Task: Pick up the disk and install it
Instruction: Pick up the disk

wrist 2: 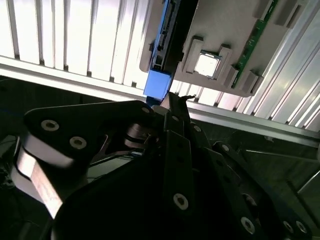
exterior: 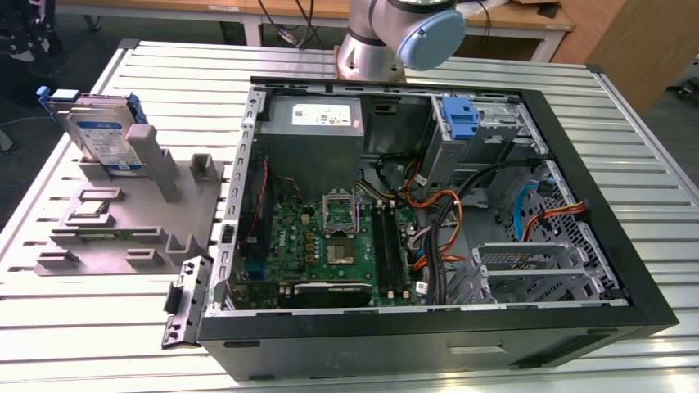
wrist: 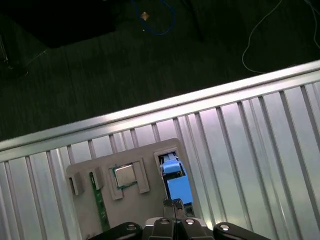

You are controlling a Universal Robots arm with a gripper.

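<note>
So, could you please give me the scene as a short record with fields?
disk: standing on edge in the grey holder, on the exterior view's left
gripper: shut, empty, above the disk, not touching it
processor chip: lying flat in the holder
computer case: open, beside the holder
table: slatted metal
task state: disk not yet picked up

The arm [exterior: 400, 33] stands at the far side of the scene, its grey joint capped in blue. In the first wrist view the gripper [wrist: 173, 203] points downward, fingertips pressed together, holding nothing.
</note>
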